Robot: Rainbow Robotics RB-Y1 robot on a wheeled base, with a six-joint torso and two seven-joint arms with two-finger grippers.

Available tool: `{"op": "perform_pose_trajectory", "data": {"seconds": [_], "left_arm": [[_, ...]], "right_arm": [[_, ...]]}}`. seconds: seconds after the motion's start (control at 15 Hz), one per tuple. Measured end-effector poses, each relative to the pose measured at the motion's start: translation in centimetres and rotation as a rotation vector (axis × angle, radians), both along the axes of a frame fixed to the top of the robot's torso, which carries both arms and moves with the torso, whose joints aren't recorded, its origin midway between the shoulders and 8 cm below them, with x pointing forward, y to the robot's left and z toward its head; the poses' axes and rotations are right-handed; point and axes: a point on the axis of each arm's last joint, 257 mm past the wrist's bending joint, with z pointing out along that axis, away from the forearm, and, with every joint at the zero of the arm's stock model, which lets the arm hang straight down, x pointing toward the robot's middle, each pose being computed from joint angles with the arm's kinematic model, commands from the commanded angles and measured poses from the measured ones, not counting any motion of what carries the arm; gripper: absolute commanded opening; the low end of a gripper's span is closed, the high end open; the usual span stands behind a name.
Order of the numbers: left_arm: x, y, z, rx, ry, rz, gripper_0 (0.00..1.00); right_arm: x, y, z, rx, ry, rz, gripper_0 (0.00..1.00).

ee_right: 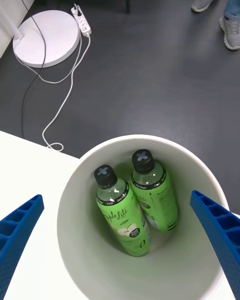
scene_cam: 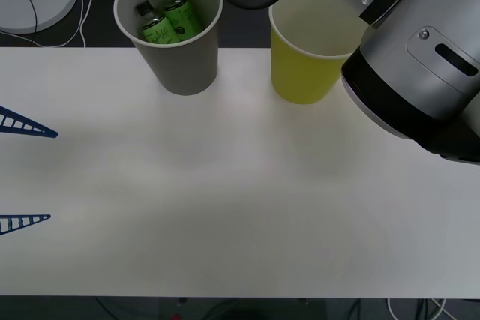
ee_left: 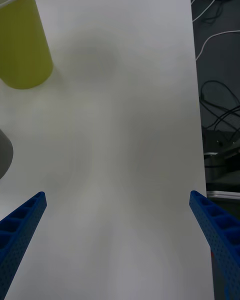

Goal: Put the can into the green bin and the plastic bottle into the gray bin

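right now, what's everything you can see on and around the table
gray bin: 1, gray with white rim, far edge of the table, robot's left of the green bin
plastic bottles: 2, green with black caps, side by side inside the gray bin
green bin: 1, yellow-green, far edge of the table, partly behind the right arm
table: 1, white
lamp base: 1, white disc with cable, on the dark floor
left tool: blue, open, over bare table at the robot's left
right tool: blue, open, above the gray bin

two bottles point(scene_cam: 169, 16) in gray bin point(scene_cam: 180, 58), green bin point(scene_cam: 304, 73) right
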Motion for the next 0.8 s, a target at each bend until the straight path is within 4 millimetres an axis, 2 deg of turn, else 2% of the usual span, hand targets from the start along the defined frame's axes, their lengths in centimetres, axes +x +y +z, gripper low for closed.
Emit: {"op": "perform_pose_trajectory", "data": {"seconds": [0.8], "left_arm": [[0.0, 0.0, 0.0, 0.0, 0.0, 0.0, 1.0]], "right_arm": [[-3.3, 0.3, -1.4, -0.001, -0.017, 0.122, 1.0]]}}
